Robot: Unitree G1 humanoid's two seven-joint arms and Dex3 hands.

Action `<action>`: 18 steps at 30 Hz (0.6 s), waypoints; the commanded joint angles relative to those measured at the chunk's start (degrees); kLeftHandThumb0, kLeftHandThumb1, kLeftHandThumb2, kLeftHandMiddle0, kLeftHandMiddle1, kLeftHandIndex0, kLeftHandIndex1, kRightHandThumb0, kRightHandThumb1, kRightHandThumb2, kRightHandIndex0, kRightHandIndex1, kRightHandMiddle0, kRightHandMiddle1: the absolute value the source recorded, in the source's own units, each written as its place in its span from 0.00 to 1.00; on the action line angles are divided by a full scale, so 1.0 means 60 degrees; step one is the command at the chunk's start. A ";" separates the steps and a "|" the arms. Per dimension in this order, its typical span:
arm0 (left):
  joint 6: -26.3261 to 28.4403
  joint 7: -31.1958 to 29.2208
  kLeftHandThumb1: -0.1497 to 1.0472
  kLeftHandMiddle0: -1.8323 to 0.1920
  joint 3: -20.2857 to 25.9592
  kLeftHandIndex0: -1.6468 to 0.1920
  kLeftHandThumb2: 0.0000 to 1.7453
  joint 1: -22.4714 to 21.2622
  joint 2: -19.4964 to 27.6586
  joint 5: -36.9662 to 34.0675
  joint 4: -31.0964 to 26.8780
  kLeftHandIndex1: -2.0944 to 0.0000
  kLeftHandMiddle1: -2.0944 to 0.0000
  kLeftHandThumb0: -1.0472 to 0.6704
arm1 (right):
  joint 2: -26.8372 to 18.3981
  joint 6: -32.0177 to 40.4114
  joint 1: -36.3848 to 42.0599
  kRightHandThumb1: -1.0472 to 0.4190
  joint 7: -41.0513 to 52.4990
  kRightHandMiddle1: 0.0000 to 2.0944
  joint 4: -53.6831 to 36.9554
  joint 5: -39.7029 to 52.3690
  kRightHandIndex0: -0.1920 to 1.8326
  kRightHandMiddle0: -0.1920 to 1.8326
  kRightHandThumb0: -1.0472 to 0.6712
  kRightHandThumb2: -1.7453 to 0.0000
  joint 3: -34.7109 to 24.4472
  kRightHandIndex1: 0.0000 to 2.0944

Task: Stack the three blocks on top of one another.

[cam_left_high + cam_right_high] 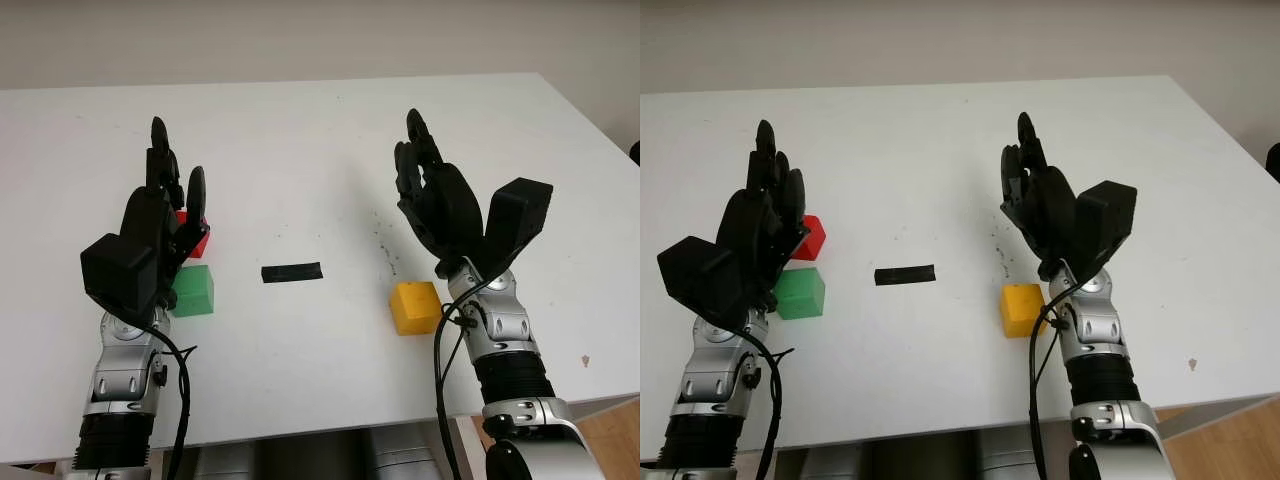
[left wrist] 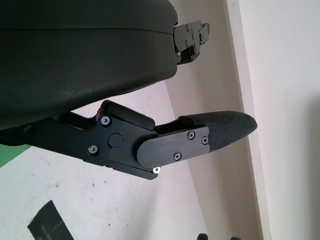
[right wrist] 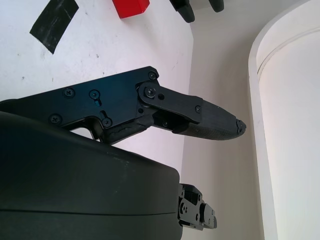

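White tabletop (image 1: 300,140) carrying three small plastic cubes and a strip of black tape (image 1: 292,272) near its middle. Red cube (image 1: 808,237) on the left side, with a green cube (image 1: 800,293) just beside it on the nearer side, the two close together, possibly touching at the edge but hard to tell. Yellow cube (image 1: 414,307) well apart from both, over on the right, past the tape strip. All three lying singly on the table, none stacked. Black three-fingered left hand (image 1: 165,215) raised above the red and green cubes, partly covering the red one from the head camera, fingers (image 1: 196,190) extended and pointing away from the robot, holding nothing. Black three-fingered right hand (image 1: 435,195) raised above the table just beyond the yellow cube, not touching it, fingers (image 1: 418,135) likewise extended and empty. In the right wrist view, one outstretched finger (image 3: 210,120) of that hand above the bare table, with the red cube (image 3: 131,7) and the tape strip (image 3: 55,17) across the table from it. In the left wrist view, an outstretched finger (image 2: 220,129), a corner of the tape (image 2: 50,222) and a sliver of green at the frame edge.
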 commanded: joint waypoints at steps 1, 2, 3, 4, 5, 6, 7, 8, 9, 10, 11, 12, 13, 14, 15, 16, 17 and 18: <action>0.0046 0.0050 1.00 1.00 -0.0063 1.00 0.37 0.0045 -0.0005 0.0042 -0.0268 1.00 1.00 0.16 | -0.0080 0.0039 -0.0040 0.00 0.0013 0.00 -0.0176 0.0004 0.00 0.00 0.21 0.60 -0.0003 0.00; 0.0087 0.0052 1.00 1.00 -0.0065 1.00 0.37 0.0068 -0.0026 0.0027 -0.0304 1.00 1.00 0.16 | -0.0100 0.0090 -0.0023 0.00 0.0030 0.00 -0.0214 0.0001 0.00 0.00 0.21 0.60 0.0011 0.00; 0.0103 0.0048 1.00 1.00 -0.0064 1.00 0.37 0.0083 -0.0050 0.0002 -0.0319 1.00 1.00 0.16 | -0.0109 0.0113 -0.0015 0.00 0.0037 0.00 -0.0226 0.0000 0.00 0.00 0.20 0.60 0.0015 0.00; 0.0093 0.0050 1.00 1.00 -0.0069 1.00 0.36 0.0089 -0.0065 0.0000 -0.0308 1.00 1.00 0.16 | -0.0116 0.0106 -0.0012 0.00 0.0045 0.00 -0.0215 -0.0010 0.00 0.00 0.20 0.60 0.0020 0.00; 0.0053 0.0028 1.00 1.00 -0.0076 1.00 0.36 0.0088 -0.0069 -0.0009 -0.0275 1.00 1.00 0.16 | -0.0114 0.0106 -0.0014 0.00 0.0047 0.00 -0.0196 -0.0009 0.00 0.00 0.20 0.60 0.0017 0.00; 0.0009 0.0021 1.00 1.00 -0.0087 1.00 0.36 0.0081 -0.0071 0.0000 -0.0230 1.00 1.00 0.16 | -0.0120 0.0090 -0.0019 0.00 0.0060 0.00 -0.0159 -0.0013 0.00 0.00 0.20 0.60 0.0018 0.00; -0.0030 0.0005 1.00 1.00 -0.0091 1.00 0.37 0.0078 -0.0077 -0.0008 -0.0182 1.00 1.00 0.16 | -0.0125 0.0066 -0.0024 0.00 0.0077 0.00 -0.0119 -0.0016 0.00 0.00 0.20 0.60 0.0018 0.00; -0.0051 -0.0014 1.00 1.00 -0.0099 1.00 0.37 0.0083 -0.0078 -0.0016 -0.0145 1.00 1.00 0.16 | -0.0121 0.0058 -0.0025 0.00 0.0080 0.00 -0.0099 -0.0011 0.00 0.00 0.20 0.61 0.0011 0.00; -0.0087 -0.0025 1.00 1.00 -0.0104 1.00 0.37 0.0091 -0.0087 -0.0031 -0.0117 1.00 1.00 0.16 | -0.0128 0.0064 -0.0025 0.00 0.0083 0.00 -0.0089 -0.0015 0.00 0.00 0.20 0.61 0.0012 0.00; -0.0128 -0.0033 1.00 1.00 -0.0111 1.00 0.37 0.0114 -0.0087 -0.0038 -0.0111 1.00 1.00 0.16 | -0.0134 0.0081 -0.0023 0.00 0.0085 0.00 -0.0093 -0.0018 0.00 0.00 0.20 0.61 0.0013 0.00; -0.0106 -0.0028 1.00 1.00 -0.0119 1.00 0.37 0.0160 -0.0101 -0.0055 -0.0195 1.00 1.00 0.16 | -0.0140 0.0108 -0.0021 0.00 0.0088 0.00 -0.0110 -0.0014 0.00 0.00 0.20 0.61 0.0013 0.00; -0.0055 -0.0015 1.00 1.00 -0.0111 1.00 0.37 0.0220 -0.0123 -0.0090 -0.0319 1.00 1.00 0.16 | -0.0149 0.0137 -0.0020 0.00 0.0090 0.00 -0.0129 -0.0009 0.00 0.00 0.21 0.61 0.0011 0.00; -0.0039 0.0013 1.00 1.00 -0.0078 1.00 0.36 0.0258 -0.0151 -0.0144 -0.0422 1.00 1.00 0.15 | -0.0159 0.0144 -0.0021 0.00 0.0093 0.00 -0.0135 -0.0011 0.00 0.00 0.21 0.60 0.0012 0.00; -0.0109 0.0035 1.00 1.00 -0.0032 1.00 0.35 0.0277 -0.0159 -0.0196 -0.0503 1.00 1.00 0.16 | -0.0170 0.0118 -0.0026 0.00 0.0107 0.00 -0.0122 -0.0015 0.00 0.00 0.21 0.60 0.0012 0.00; -0.0240 0.0039 1.00 1.00 0.0023 1.00 0.34 0.0263 -0.0115 -0.0223 -0.0543 1.00 1.00 0.16 | -0.0189 0.0092 -0.0034 0.00 0.0129 0.00 -0.0108 -0.0032 0.00 0.00 0.21 0.60 0.0025 0.00; -0.0267 0.0038 1.00 1.00 0.0144 1.00 0.33 0.0189 0.0028 -0.0250 -0.0655 1.00 1.00 0.16 | -0.0200 0.0060 -0.0042 0.00 0.0161 0.00 -0.0089 -0.0039 0.00 0.00 0.20 0.60 0.0036 0.00; -0.0269 0.0032 1.00 0.98 0.0226 0.99 0.31 0.0138 0.0135 -0.0266 -0.0738 0.99 0.99 0.18 | -0.0206 0.0043 -0.0045 0.00 0.0183 0.00 -0.0081 -0.0042 0.00 0.00 0.20 0.60 0.0043 0.00; -0.0170 0.0000 1.00 0.97 0.0314 0.98 0.29 0.0054 0.0317 -0.0230 -0.0837 0.99 0.98 0.18 | -0.0200 0.0064 -0.0047 0.00 0.0191 0.00 -0.0087 -0.0028 0.00 0.00 0.20 0.60 0.0042 0.00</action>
